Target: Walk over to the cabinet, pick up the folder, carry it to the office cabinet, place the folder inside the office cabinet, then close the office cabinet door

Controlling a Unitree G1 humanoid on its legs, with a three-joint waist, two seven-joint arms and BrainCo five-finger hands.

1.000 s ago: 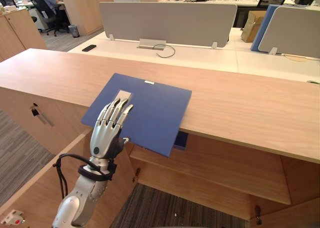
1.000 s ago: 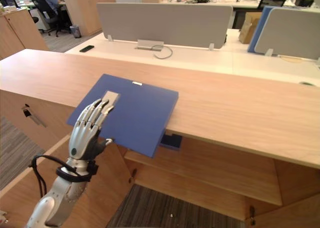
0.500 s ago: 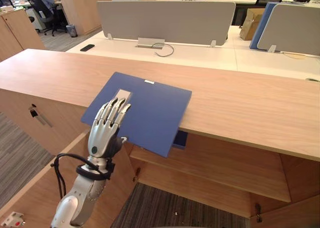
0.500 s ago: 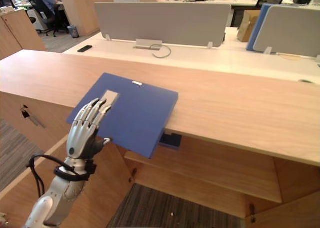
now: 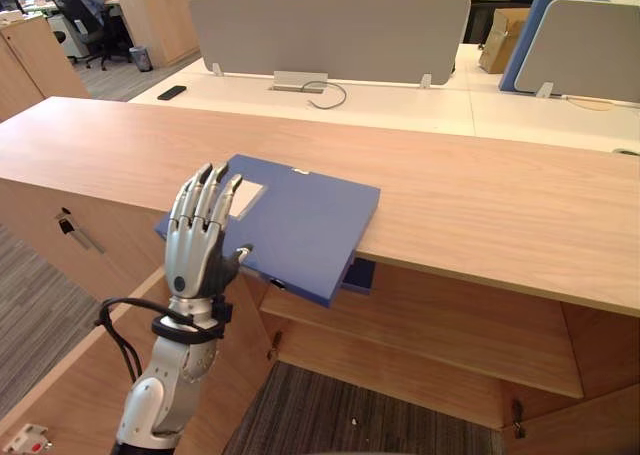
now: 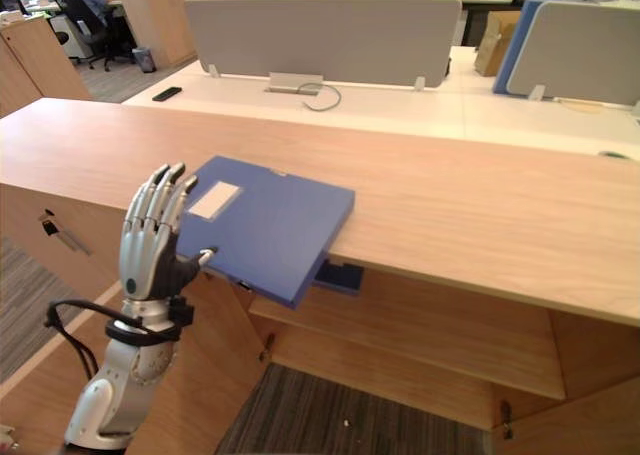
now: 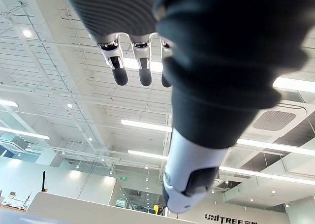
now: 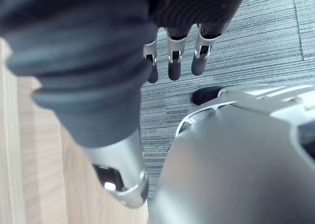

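Folder (image 5: 295, 220) lies flat on cabinet (image 5: 480, 200), corner overhanging its front edge, leaving, I judge, room for a grip from below; my left hand (image 5: 198, 237) stands upright beside that corner, fingers straight, holding nothing; right hand (image 8: 175, 61) hangs relaxed, idle.

Open-plan office. Long white desk (image 5: 400, 100) across middle, grey divider screen (image 5: 330, 35) upright on it, second screen (image 5: 590, 50) to right. Cardboard box (image 5: 503, 40) behind, between screens. Wooden cabinets (image 5: 165, 15) far left; black office chair (image 5: 80, 20) and bin (image 5: 137, 58) near them. Grey striped carpet (image 5: 40, 315). White ceiling (image 7: 49, 111), long strip lights (image 7: 147, 125) lit.
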